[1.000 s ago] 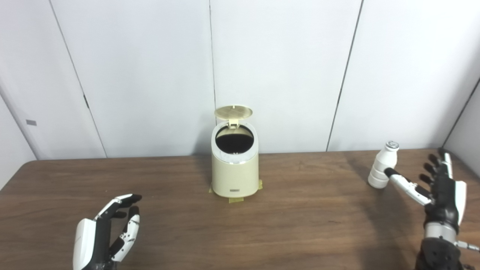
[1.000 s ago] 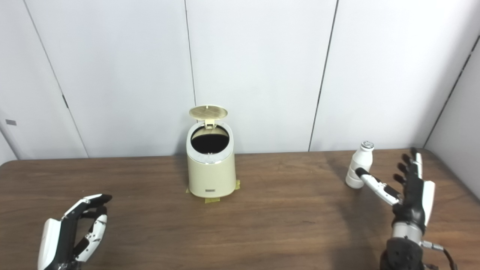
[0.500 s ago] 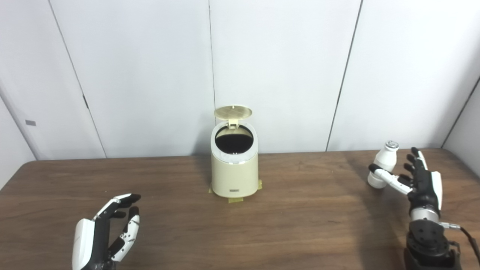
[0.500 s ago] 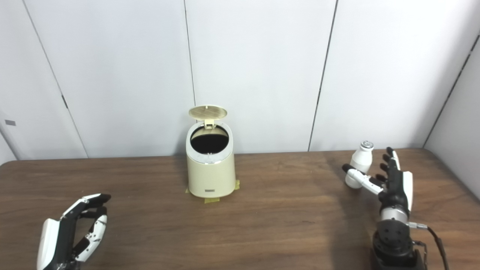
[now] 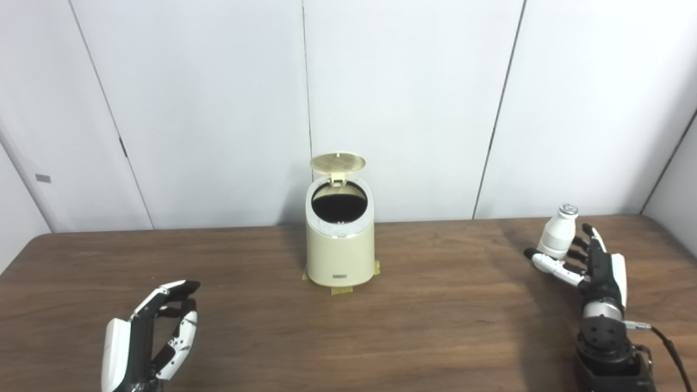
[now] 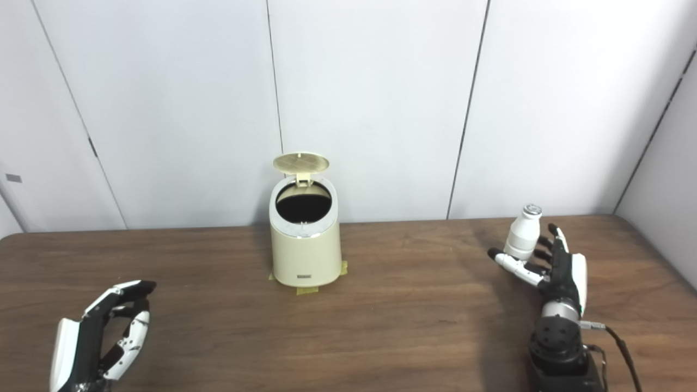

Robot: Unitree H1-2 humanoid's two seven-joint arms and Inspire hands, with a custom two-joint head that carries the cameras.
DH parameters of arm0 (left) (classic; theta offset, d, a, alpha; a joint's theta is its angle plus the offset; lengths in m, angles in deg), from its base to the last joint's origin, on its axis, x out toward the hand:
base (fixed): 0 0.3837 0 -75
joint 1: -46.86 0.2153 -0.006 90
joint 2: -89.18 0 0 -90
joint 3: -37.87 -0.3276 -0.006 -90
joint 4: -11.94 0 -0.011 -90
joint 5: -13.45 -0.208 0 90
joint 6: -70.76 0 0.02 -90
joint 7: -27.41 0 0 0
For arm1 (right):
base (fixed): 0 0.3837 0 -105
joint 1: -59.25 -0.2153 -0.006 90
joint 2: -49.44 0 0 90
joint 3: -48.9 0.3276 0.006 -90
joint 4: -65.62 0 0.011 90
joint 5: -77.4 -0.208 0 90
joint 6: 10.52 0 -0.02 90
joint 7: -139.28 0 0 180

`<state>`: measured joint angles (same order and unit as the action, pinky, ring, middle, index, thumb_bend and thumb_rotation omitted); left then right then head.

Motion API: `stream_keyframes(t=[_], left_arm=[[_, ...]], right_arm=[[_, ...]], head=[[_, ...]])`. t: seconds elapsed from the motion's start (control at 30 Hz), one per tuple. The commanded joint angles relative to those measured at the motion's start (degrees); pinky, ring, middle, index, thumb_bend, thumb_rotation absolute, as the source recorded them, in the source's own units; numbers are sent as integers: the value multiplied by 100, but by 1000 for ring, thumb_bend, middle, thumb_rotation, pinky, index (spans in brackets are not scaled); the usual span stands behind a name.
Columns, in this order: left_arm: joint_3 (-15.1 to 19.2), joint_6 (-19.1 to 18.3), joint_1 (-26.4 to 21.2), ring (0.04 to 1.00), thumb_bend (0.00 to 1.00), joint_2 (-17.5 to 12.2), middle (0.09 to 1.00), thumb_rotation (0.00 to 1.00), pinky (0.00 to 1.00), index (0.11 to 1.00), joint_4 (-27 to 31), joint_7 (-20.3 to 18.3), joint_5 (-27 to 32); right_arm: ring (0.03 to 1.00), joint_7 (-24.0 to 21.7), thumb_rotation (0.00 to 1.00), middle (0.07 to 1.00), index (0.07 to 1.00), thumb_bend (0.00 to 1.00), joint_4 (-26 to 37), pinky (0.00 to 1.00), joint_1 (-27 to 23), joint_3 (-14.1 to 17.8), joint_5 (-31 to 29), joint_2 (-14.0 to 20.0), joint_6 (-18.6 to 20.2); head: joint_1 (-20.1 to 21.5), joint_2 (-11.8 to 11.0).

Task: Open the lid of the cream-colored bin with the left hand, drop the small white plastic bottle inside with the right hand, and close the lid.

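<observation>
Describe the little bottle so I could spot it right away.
Start at the brown table and the bin with its raised lid at the back. Go to the table's far right, where the right hand is spread open. The bottle stands upright between its thumb and fingers: small, white, silver-capped, the only loose thing there.

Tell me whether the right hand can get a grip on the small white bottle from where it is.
Probably yes. The right hand is open right at the small white bottle, thumb in front and fingers beside it, with nothing between them; it only needs to close.
</observation>
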<state>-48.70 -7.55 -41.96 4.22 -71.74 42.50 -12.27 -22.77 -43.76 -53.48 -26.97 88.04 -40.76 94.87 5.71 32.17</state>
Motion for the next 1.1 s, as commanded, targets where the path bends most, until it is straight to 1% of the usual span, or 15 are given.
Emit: stream_keyframes(t=[0.0, 0.23, 0.3, 0.4, 0.47, 0.53, 0.63, 0.7, 0.77, 0.87, 0.97, 1.03, 1.07], left_arm=[[-4, 165, 60, 702, 195, -29, 695, 544, 609, 685, -113, 57, -73], [-4, 83, 120, 700, 198, -15, 688, 558, 616, 677, -9, 68, -209], [8, 67, 132, 702, 206, -8, 687, 580, 622, 679, 11, 53, -203], [27, 68, 151, 703, 210, -2, 690, 598, 615, 682, 34, 34, -144], [38, 93, 160, 702, 206, -6, 691, 596, 611, 682, 41, 39, -141], [45, 104, 167, 701, 201, -13, 691, 574, 610, 680, 45, 39, -149], [51, 101, 176, 700, 196, -38, 685, 571, 619, 674, 35, 40, -183], [57, 75, 185, 703, 201, -45, 683, 603, 619, 671, 38, 40, -207], [62, 98, 190, 701, 197, -57, 681, 612, 618, 666, 25, 60, -235], [67, 90, 208, 699, 197, -71, 681, 611, 617, 664, 46, 35, -217], [74, 86, 220, 695, 204, -75, 681, 610, 610, 666, 37, 34, -214], [72, 83, 228, 696, 209, -68, 682, 633, 612, 668, 45, 38, -228], [69, 97, 229, 696, 208, -65, 682, 635, 612, 667, 44, 40, -223]], right_arm=[[776, 103, 247, 842, 915, 854, 13, 631, -341, -8, 35, 197, -294], [746, 117, 184, 811, 886, 848, -378, 627, -514, -20, 21, 286, -399], [729, 120, 184, 795, 878, 843, -504, 608, -570, -44, 43, 322, -428], [736, 122, 165, 798, 872, 834, -719, 622, -662, -65, 6, 370, -538], [709, 159, 155, 780, 863, 843, -872, 594, -734, -75, 5, 387, -585], [687, 210, 150, 764, 855, 850, -1016, 574, -795, -109, 49, 410, -624], [703, 277, 154, 769, 840, 847, -1134, 597, -854, -174, 95, 434, -645], [730, 323, 147, 787, 837, 829, -1231, 628, -900, -191, 80, 445, -672], [736, 384, 143, 788, 827, 817, -1333, 638, -948, -207, 75, 455, -717], [747, 520, 154, 781, 809, 818, -1439, 661, -1010, -160, 5, 422, -878], [709, 790, 120, 736, 749, 839, -1603, 619, -1103, -101, -13, 378, -1124], [752, 1038, 63, 757, 671, 820, -1774, 638, -1171, -144, 92, 394, -1300], [751, 1212, 94, 751, 583, 674, -1952, 637, -1229, -156, 131, 409, -1540]], head=[[-10, 9], [-22, 26], [-15, 28], [-30, 38], [-32, 52], [-35, 62], [-41, 64], [-56, 69], [-66, 83], [-31, 101], [-45, 104], [-48, 102], [-48, 104]])
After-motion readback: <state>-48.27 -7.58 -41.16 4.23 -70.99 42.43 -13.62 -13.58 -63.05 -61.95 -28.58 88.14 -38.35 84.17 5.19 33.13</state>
